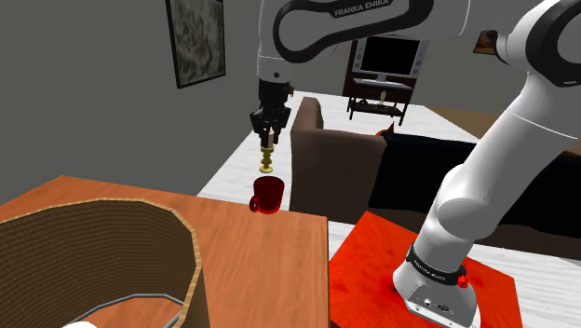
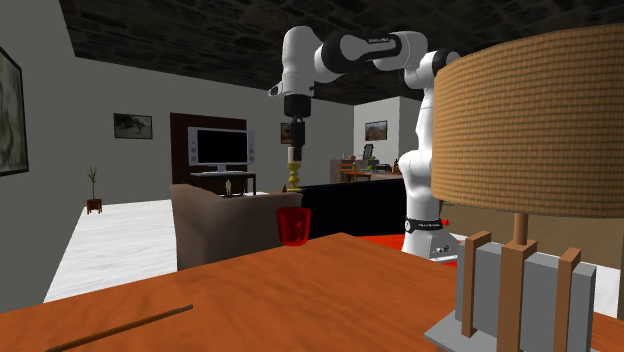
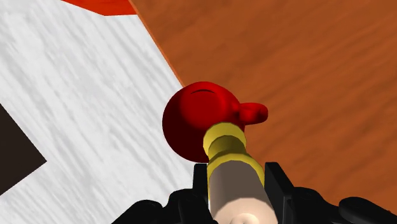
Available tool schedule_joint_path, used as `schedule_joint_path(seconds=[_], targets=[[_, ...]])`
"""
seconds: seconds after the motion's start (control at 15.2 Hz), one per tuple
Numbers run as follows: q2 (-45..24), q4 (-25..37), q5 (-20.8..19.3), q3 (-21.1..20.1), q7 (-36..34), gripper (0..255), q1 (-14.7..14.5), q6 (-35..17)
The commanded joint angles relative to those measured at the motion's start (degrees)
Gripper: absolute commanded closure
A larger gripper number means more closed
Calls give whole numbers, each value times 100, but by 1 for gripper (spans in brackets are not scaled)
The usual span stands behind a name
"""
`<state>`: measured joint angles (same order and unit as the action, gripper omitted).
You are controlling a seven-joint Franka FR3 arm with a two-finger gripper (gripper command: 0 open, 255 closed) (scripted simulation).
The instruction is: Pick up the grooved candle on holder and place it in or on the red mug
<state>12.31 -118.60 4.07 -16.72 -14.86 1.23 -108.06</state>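
Your tool [image 1: 268,130] is closed on the candle [image 1: 267,149], with one black finger [image 3: 198,191] on each side of its pale top part. You hold it by the top so that the holder [image 1: 267,166] hangs down free, foot first. That is the end that has to go into the red mug [image 1: 267,196]. The candle hangs upright in the air, right above the mug and not touching it. There is a small gap between the foot and the rim. In the wrist view you look straight down the candle, and the mug's round mouth sits just past its end. So the two look lined up quite well, maybe a tiny bit off to one side. The mug stands upright on the brown worktop [image 1: 270,252], close to its far edge, with the white floor [image 3: 83,114] just beyond. Its handle sticks out over the worktop side. The mug is so near the edge that I think a bump could push it off, so going down slowly and straight looks wise. The candle itself is a short, pale cream stick. Under it is a yellow holder with fat rings and thin necks, like beads on a stem, and a wider foot at the bottom. It looks hard and smooth, and thin enough to fit inside the mug. I think the picking up is done and the putting in is what is left.
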Motion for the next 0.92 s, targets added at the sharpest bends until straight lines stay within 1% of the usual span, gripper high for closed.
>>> schedule_joint_path(seconds=[0.0, 0.53, 0.86], targets=[[-22, -133, -2, -7, -1, 255, -2, -158], [-148, -630, -17, -42, -17, 255, -11, -778], [-160, -662, -19, -45, -18, 255, -11, -820]])
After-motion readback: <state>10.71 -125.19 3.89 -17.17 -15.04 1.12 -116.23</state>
